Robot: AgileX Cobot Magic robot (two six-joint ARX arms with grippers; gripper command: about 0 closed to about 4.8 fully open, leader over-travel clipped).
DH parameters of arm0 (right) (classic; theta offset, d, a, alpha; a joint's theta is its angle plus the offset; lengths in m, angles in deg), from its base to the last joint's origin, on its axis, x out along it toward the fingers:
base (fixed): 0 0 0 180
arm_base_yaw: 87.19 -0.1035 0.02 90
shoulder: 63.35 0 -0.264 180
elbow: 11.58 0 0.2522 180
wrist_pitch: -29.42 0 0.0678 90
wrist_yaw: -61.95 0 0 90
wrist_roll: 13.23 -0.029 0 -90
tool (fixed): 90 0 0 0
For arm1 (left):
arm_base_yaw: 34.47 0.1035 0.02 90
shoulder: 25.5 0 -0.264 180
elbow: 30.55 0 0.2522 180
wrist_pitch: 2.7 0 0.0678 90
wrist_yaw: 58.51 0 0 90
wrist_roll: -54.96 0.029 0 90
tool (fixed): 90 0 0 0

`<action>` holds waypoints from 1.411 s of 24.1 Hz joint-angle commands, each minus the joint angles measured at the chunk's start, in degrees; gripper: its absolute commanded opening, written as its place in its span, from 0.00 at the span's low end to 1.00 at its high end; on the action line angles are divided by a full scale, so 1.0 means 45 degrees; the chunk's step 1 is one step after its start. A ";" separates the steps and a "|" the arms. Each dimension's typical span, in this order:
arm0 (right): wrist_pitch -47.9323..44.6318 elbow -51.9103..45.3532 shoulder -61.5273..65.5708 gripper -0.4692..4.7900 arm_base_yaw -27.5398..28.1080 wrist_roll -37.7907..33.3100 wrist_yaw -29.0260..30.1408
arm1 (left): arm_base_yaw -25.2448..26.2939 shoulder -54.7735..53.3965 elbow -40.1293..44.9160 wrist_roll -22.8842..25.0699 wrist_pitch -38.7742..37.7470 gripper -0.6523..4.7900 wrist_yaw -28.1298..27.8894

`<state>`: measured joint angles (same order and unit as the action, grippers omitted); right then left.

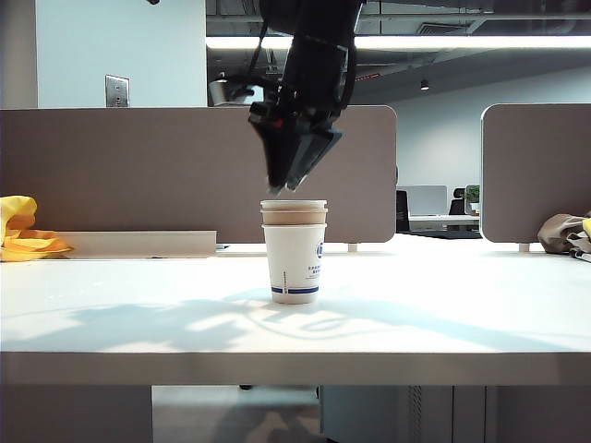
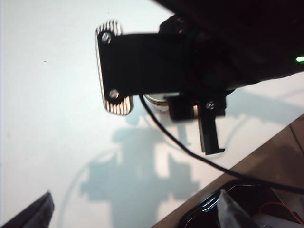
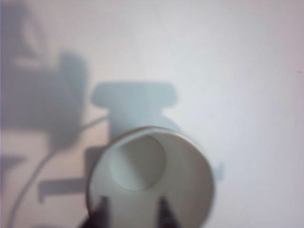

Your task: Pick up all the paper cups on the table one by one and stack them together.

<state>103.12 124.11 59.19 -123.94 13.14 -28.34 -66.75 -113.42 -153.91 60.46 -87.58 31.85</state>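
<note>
Exterior view: we see the cups (image 1: 294, 251) nested into one stack, upright near the middle of the worktop (image 1: 138, 314).
Stack: a white cup with a blue logo and blue base stripe is outermost; a tan rim sits in it and a white rim tops that.
Right claw: we see the right claw (image 1: 282, 185) hanging just above the stack's top rim, pointing down, clear of it.
Right claw state: in the right wrist view its two dark fingertips (image 3: 164, 209) stand apart over the near side of the top cup's mouth (image 3: 149, 180), with nothing between them; we look straight down into the white cup.
Left claw: we cannot find it in the exterior view; in the left wrist view both dark tips of the left claw (image 2: 33, 213) show, far apart at the lower edge, so we take it as spread wide.
Left wrist view: the right arm's black wrist with its ribbed-ended mount fills the middle, with a sliver of cup rim (image 2: 154, 100) below it and a black cable (image 2: 190, 154) trailing across the worktop.
Surroundings: brown-grey dividers (image 1: 138, 166) stand behind the worktop, a yellow cloth (image 1: 23, 231) lies at its left edge.
</note>
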 commanded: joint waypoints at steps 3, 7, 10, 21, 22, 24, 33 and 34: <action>-0.0185 0.0102 -0.1112 0.08 -0.0005 -0.0209 -0.0573 | 0.0015 0.0044 -0.0010 0.0976 0.0631 1.00 -0.0092; -0.0019 0.0097 -0.2501 0.08 0.0034 -0.0398 -0.0568 | 0.0015 0.0044 -0.0010 0.1729 0.2851 1.00 -0.0078; -0.0024 0.0097 -0.3172 0.08 0.0151 -0.0908 -0.0539 | 0.0010 0.0044 -0.0010 0.1724 0.3351 1.00 -0.0039; 0.1025 0.0092 -0.6319 0.08 0.0457 -0.2322 -0.0466 | 0.0005 0.0097 -0.0044 -0.1457 0.3303 1.00 -0.0029; 0.1044 0.0083 -0.6601 0.08 0.0452 -0.2438 -0.0403 | 0.0010 0.0146 -0.0044 -0.1467 0.2793 1.00 -0.0039; 0.1088 0.0073 -0.7198 0.08 0.0452 -0.2535 -0.0180 | 0.0005 0.0301 -0.0039 -0.1345 0.1875 1.00 0.0155; 0.1933 0.0068 -0.9884 0.08 0.0452 -0.2545 -0.0238 | 0.0005 0.2506 -0.0039 -0.2006 0.0359 1.00 0.0792; 0.2045 0.0068 -1.0103 0.08 0.0452 -0.2545 -0.0238 | 0.0005 0.2788 -0.0039 -0.2171 0.0267 1.00 0.0738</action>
<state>111.75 124.18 15.15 -121.87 2.03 -29.50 -66.75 -102.51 -153.94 52.40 -85.56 35.54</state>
